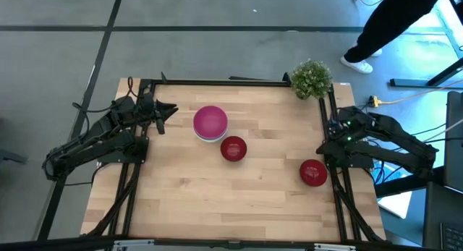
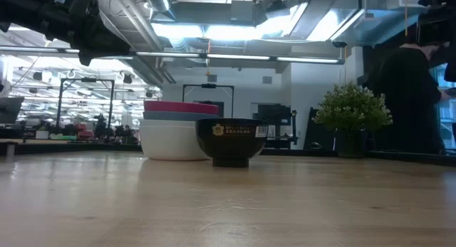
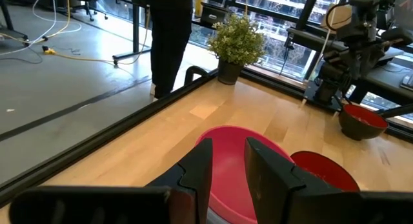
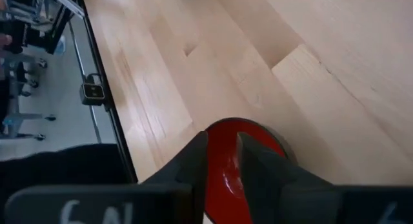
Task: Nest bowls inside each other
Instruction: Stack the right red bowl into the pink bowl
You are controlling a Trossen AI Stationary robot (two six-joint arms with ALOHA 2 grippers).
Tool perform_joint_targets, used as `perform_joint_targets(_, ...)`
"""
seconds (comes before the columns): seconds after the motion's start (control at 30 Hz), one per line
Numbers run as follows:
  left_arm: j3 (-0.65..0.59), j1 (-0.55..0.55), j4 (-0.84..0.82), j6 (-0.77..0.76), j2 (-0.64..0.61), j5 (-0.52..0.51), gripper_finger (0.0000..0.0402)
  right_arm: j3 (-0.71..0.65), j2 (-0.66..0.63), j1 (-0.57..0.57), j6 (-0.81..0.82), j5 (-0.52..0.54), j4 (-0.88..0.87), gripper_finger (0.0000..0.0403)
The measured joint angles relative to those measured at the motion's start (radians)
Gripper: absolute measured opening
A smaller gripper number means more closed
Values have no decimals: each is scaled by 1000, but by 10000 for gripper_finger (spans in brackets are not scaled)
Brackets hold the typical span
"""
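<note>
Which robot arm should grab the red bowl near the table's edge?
Probably the right. The right gripper sits just beside that dark red bowl, and its wrist camera looks down on it. The left gripper waits to the left of the pink-topped stack.

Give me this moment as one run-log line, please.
stack: pink on top | red bowls: loose | left gripper: beside stack | right gripper: above a red bowl

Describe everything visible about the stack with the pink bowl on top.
The stack sits upright on the wooden table, toward the far side near the left gripper, which does not touch it. From table level it shows three plain nested layers: the magenta pink bowl uppermost, a blue rim beneath, and a white bowl at the bottom. A dark red bowl stands close beside it.
</note>
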Motion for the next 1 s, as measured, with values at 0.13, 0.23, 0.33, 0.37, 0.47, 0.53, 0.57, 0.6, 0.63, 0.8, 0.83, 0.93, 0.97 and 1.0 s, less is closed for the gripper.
perform_joint_targets(0.13,0,0,0,-1,0,0,85,0,28,0,23,-9,23,112)
perform_joint_targets(0.23,0,0,0,-1,0,-5,85,0,61,0,-20,-29,75,129)
perform_joint_targets(0.33,0,0,0,-1,0,-7,85,0,94,0,-140,-27,116,140)
perform_joint_targets(0.37,0,0,0,-1,0,-7,85,1,107,0,-174,-21,115,142)
perform_joint_targets(0.47,0,0,0,-31,0,-7,85,30,153,0,-257,14,89,145)
perform_joint_targets(0.53,0,0,0,-53,0,-6,85,58,190,0,-310,43,35,144)
perform_joint_targets(0.57,0,0,0,-63,0,-3,85,75,209,0,-331,60,9,144)
perform_joint_targets(0.6,0,0,0,-70,0,0,85,95,227,0,-353,71,-13,144)
perform_joint_targets(0.63,0,0,0,-72,0,2,85,114,245,0,-375,82,-36,144)
perform_joint_targets(0.8,0,0,0,-75,0,3,85,182,314,1,-475,114,-140,144)
perform_joint_targets(0.83,0,0,0,-75,0,3,85,190,326,1,-493,114,-164,144)
perform_joint_targets(0.93,0,0,0,-75,0,3,85,203,361,2,-533,124,-240,144)
perform_joint_targets(0.97,0,0,0,-75,0,2,85,203,372,6,-536,134,-266,144)
perform_joint_targets(1.0,0,0,0,-75,0,2,85,203,384,11,-536,140,-289,144)
